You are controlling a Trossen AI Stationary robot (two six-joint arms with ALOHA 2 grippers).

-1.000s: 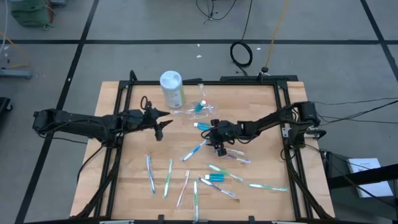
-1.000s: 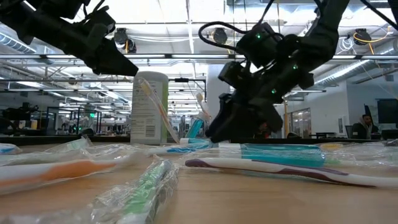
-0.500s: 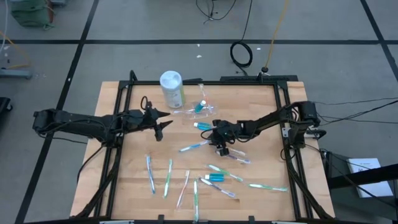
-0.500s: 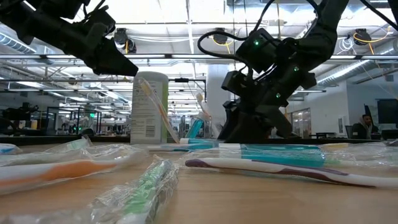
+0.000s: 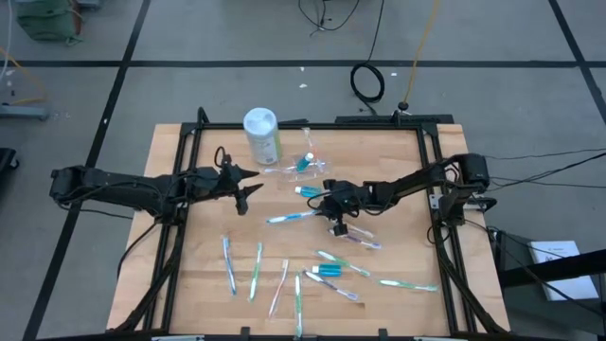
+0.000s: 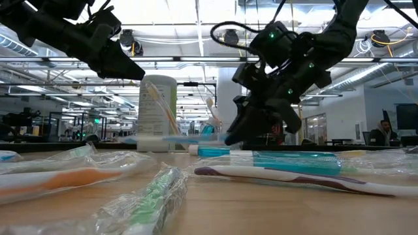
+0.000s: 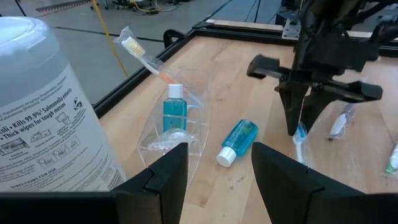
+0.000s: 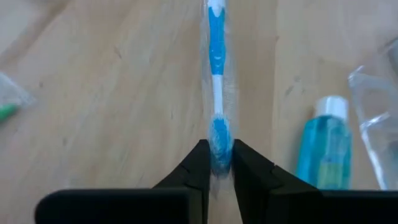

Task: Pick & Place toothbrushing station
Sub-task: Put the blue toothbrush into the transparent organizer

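The right gripper (image 8: 216,163) is clamped on the blue toothbrush (image 8: 216,81), its two dark fingers (image 8: 194,167) pinching the wrapped bristle end. In the high view that gripper (image 5: 329,205) sits just in front of the clear holder (image 5: 305,163), near the middle of the table (image 5: 189,284). The brush (image 5: 292,218) runs out from the fingers toward the left arm's side, long axis nearly level and close to crosswise on the table, the free end pointing away from the right arm. In the low view it hangs clear of the wood, roughly horizontal. Just beside the gripper, on the holder's side, lies a small blue tube (image 5: 309,191), cap end toward the left arm. Inside the holder stand another blue tube (image 7: 173,111) and one brush (image 7: 144,56) leaning outward, bristles up. The white wipes canister (image 5: 261,135) stands just beside the holder. The left gripper (image 5: 248,188) hovers with fingers apart, in front of the canister. More wrapped brushes (image 5: 256,271) lie scattered well in front of the holder, some pointing lengthwise.
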